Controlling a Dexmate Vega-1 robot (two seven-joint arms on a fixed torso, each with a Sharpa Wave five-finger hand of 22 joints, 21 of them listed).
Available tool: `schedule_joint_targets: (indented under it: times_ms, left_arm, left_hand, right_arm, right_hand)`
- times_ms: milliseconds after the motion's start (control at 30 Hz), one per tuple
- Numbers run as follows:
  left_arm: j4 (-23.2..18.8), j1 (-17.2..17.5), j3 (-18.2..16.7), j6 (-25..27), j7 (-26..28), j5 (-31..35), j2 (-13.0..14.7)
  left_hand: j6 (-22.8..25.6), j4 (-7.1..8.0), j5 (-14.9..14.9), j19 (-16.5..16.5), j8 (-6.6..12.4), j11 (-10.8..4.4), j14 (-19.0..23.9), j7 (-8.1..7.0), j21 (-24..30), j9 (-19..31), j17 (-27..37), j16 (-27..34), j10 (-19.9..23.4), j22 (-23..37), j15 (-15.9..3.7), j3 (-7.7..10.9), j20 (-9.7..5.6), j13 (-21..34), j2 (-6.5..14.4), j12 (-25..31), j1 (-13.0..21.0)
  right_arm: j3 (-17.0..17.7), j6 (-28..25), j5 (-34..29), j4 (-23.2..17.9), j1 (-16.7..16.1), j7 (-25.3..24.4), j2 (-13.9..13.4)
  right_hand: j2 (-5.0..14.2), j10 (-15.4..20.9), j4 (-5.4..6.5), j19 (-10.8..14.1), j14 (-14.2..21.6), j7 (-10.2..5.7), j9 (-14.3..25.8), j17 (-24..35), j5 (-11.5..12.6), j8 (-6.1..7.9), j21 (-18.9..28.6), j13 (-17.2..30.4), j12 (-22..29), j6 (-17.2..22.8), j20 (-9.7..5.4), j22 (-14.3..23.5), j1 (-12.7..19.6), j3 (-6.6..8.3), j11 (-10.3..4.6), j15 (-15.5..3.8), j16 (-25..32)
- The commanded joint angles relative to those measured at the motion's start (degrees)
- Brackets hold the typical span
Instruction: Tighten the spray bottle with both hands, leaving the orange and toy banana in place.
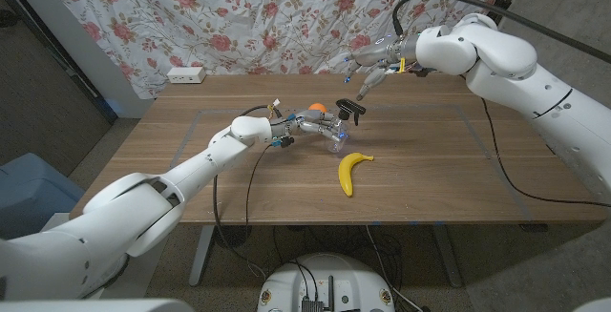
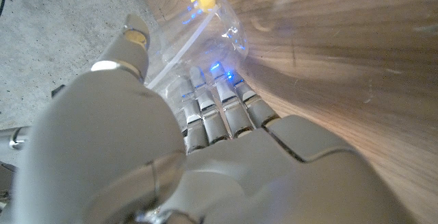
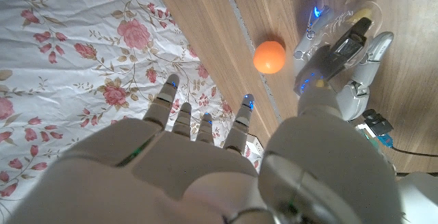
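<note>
A clear spray bottle with a black spray head stands tilted at the table's middle. My left hand grips its body, fingers wrapped around the clear plastic. Just behind the hand lies the orange, also seen in the right wrist view. The yellow toy banana lies nearer the front edge, apart from the bottle. My right hand hangs above the table's far side, beyond the spray head, fingers apart and holding nothing.
A white power strip lies at the table's back left corner. A floral curtain hangs behind the wooden table. Cables run from my left wrist across the table's front part.
</note>
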Motion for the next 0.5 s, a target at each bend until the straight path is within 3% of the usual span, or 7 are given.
schedule_joint_targets:
  times_ms: [33,333,500]
  left_arm:
    - [1.7,-0.7,0.1,-0.2,-0.8,0.2,-0.6]
    - [2.4,-1.2,0.2,0.0,-1.0,0.4,-0.7]
    - [3.2,-1.6,0.3,-0.1,-1.3,0.5,-1.1]
  left_hand:
    - [10.1,0.93,0.2,0.5,9.56,-5.81,0.6,-1.87,0.0,0.2,0.1,-0.2,6.4,0.2,-7.76,1.14,-2.19,0.2,8.5,0.5,-2.1]
    - [10.1,1.00,0.2,0.5,9.54,-5.64,0.7,-1.83,0.0,0.2,0.1,-0.2,6.4,0.2,-7.75,1.19,-2.15,0.2,8.6,0.4,-2.2]
    - [10.1,1.07,0.2,0.5,9.53,-5.55,0.7,-1.88,0.0,0.2,0.1,-0.3,6.4,0.2,-7.74,1.21,-2.14,0.3,8.6,0.4,-2.4]
  right_arm:
    - [0.4,7.8,-0.8,3.0,0.0,-4.6,-1.1]
    - [1.7,13.0,-0.1,6.0,-1.0,-10.0,-1.5]
    - [2.0,14.4,1.5,7.5,-1.1,-10.8,-1.2]
  right_hand:
    - [-0.39,-1.2,0.04,0.3,-0.1,0.07,0.4,-0.1,0.8,0.22,0.3,0.1,0.2,-0.8,-0.77,0.0,1.3,0.76,-0.17,-0.30,0.3]
    - [-0.80,-2.3,0.00,0.0,-0.5,0.05,0.6,-0.2,2.2,1.05,0.2,0.1,0.2,-0.4,-1.89,0.0,4.9,1.73,-0.66,-0.80,0.3]
    - [-1.32,-3.1,0.11,-0.7,-1.8,0.03,0.8,-0.4,3.2,1.96,0.0,0.1,0.2,0.9,-2.52,0.0,7.6,2.38,-0.91,0.16,0.0]
